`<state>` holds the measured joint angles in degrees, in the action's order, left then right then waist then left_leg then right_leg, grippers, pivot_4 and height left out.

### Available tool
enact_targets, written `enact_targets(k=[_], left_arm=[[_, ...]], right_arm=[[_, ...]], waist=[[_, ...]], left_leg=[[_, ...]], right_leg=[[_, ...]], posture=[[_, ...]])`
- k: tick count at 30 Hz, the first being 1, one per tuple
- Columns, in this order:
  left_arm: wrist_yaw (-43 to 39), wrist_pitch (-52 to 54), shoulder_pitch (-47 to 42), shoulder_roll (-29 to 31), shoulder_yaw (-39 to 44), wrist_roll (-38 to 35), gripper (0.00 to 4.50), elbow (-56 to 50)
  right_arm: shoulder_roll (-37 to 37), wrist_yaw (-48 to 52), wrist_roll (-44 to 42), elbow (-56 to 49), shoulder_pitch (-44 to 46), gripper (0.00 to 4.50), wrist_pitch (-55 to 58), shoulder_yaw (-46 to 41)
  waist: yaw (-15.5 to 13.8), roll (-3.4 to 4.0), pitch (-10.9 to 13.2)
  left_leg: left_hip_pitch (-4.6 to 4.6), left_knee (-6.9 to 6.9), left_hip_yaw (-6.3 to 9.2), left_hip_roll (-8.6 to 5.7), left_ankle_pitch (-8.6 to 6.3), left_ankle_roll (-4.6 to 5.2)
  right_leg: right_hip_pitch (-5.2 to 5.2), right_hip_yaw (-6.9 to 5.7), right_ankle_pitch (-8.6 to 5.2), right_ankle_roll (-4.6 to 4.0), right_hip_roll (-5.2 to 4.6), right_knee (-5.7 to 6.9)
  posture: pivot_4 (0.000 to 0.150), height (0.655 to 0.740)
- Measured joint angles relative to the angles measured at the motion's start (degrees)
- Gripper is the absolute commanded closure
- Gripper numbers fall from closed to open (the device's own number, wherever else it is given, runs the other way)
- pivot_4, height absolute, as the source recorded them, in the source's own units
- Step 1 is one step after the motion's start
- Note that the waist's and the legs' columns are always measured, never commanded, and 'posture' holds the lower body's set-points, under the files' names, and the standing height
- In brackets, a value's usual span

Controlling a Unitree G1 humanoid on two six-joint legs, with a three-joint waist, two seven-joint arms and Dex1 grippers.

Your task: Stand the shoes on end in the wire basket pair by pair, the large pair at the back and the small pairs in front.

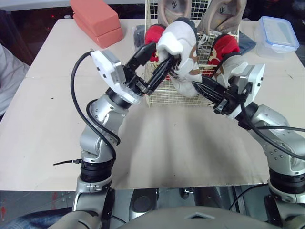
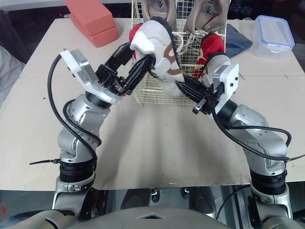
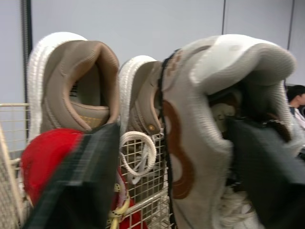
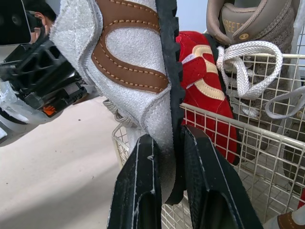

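Note:
A white-grey shoe with brown stripes (image 1: pixel 183 52) hangs heel-up over the front of the wire basket (image 1: pixel 162 98), held between both arms. My right gripper (image 4: pixel 167 138) is shut on the toe end of its black sole, low at the basket's front (image 1: pixel 198 87). My left gripper (image 1: pixel 164 52) is open. One finger sits inside the shoe's opening (image 3: pixel 257 157) and the other finger (image 3: pixel 81 181) stands apart from the shoe. Two large tan shoes (image 1: pixel 174 9) stand on end at the back of the basket. Two small red shoes (image 1: pixel 153 36) (image 1: pixel 225 47) stand in front of them.
The basket stands at the far middle of a beige table (image 1: pixel 181 143). A salmon-coloured box (image 1: pixel 97 21) lies at the far left. A clear lidded container (image 1: pixel 277 36) and a dark blue cloth (image 1: pixel 245 43) are at the far right. A person's sleeve (image 1: pixel 7 76) is at the left edge.

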<state>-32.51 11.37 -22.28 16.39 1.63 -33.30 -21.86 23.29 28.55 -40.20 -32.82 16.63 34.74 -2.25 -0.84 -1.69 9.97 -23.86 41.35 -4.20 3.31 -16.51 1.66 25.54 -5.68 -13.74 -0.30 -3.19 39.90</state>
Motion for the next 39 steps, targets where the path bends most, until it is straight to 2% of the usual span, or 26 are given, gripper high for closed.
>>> enact_targets(k=[3,5,7,9,10,12,13,16,17,22,29,39], left_arm=[[-0.70,0.10,0.00,-0.21,-0.10,-0.02,3.82,0.01],[-0.95,0.11,0.00,-0.30,-0.06,-0.09,4.50,0.02],[-1.02,0.15,0.01,-0.46,0.02,-0.36,4.50,0.02],[-0.93,0.20,0.05,-0.70,0.04,-0.48,4.50,0.02],[-0.64,0.30,0.21,-0.71,0.11,-0.45,4.50,0.02],[0.86,0.45,0.58,-1.24,0.75,-0.57,4.50,-0.05],[1.65,0.44,0.65,-1.54,1.26,-0.62,4.50,-0.16],[4.41,-0.68,2.22,-2.74,2.75,-0.07,4.50,-2.57],[5.14,-1.30,3.01,-3.23,2.99,0.16,4.50,-3.60],[9.77,-4.76,4.96,-5.53,3.59,3.93,4.50,-6.14],[16.49,-13.63,7.74,-8.48,2.33,17.64,4.50,-5.39],[16.32,-21.44,13.76,-9.37,-1.83,24.23,4.50,-0.61]], right_arm=[[0.00,0.29,0.41,0.00,-0.10,4.50,-0.48,0.23],[0.01,0.67,0.57,0.00,-0.33,4.50,-1.09,0.23],[0.16,1.18,0.67,0.00,-0.50,4.50,-1.41,0.23],[0.67,1.61,0.64,0.00,-0.53,3.54,-1.61,0.22],[0.97,2.33,0.41,-0.05,-0.56,3.24,-1.71,0.18],[1.43,3.47,-0.50,-0.73,-1.08,2.21,-1.73,0.12],[1.68,3.72,-0.75,-0.89,-1.38,1.90,-1.73,0.11],[2.39,4.42,-1.66,-1.06,-2.64,0.28,-1.76,-0.76],[2.75,4.60,-1.79,-1.07,-3.11,0.06,-1.82,-1.17],[5.76,5.99,-3.65,-1.23,-5.49,0.06,-2.07,-5.06],[7.37,6.99,-6.91,-2.57,-8.03,0.06,-2.46,-8.35],[8.02,5.89,-9.06,-4.08,-9.26,0.06,-2.47,-9.62]], waist=[[0.00,0.00,0.00],[0.00,0.00,0.00],[-0.01,0.00,0.00],[0.00,0.00,0.00],[0.00,0.00,0.00],[0.00,0.00,0.00],[0.00,0.00,0.00],[0.01,0.00,0.00],[-0.01,0.00,0.00],[-0.20,0.00,0.00],[-0.11,0.00,0.00],[-0.07,0.00,0.00]], left_leg=[[0.00,0.00,0.00,0.00,0.00,0.00],[0.00,0.00,0.01,0.00,-0.01,0.01],[0.00,0.00,0.00,0.00,-0.01,0.01],[0.00,0.00,0.00,0.00,-0.01,0.01],[0.00,0.00,0.00,0.00,-0.01,0.01],[0.00,0.00,0.01,0.01,-0.01,0.02],[0.00,0.00,0.01,0.02,-0.01,0.02],[0.00,0.00,0.00,0.02,-0.04,0.06],[0.00,0.00,-0.01,0.02,-0.03,0.05],[0.00,0.00,0.00,-0.01,-0.05,0.09],[0.02,0.00,0.01,0.00,-0.06,0.10],[0.02,0.00,0.00,0.02,-0.07,0.12]], right_leg=[[0.00,0.00,0.00,0.00,0.00,0.00],[0.00,0.00,0.00,0.00,0.00,0.00],[0.00,0.00,0.00,0.00,0.00,0.00],[0.00,0.00,0.00,0.00,0.00,0.00],[0.00,0.00,0.00,0.00,0.00,0.00],[0.00,0.00,0.00,0.00,0.00,0.00],[0.00,0.00,0.00,0.00,0.00,0.00],[0.00,0.02,0.00,0.00,-0.02,-0.01],[0.00,0.03,0.00,0.00,-0.03,-0.01],[-0.03,0.01,0.00,0.00,-0.05,-0.01],[-0.03,0.00,0.00,0.00,0.00,-0.01],[-0.02,0.00,-0.02,0.04,-0.01,-0.01]], posture=[[0.150,0.6860],[0.150,0.6860],[0.150,0.6860],[0.150,0.6860],[0.150,0.6860],[0.150,0.6860],[0.150,0.6860],[0.150,0.6860],[0.150,0.6860],[0.150,0.6860],[0.150,0.6860],[0.150,0.6860]])
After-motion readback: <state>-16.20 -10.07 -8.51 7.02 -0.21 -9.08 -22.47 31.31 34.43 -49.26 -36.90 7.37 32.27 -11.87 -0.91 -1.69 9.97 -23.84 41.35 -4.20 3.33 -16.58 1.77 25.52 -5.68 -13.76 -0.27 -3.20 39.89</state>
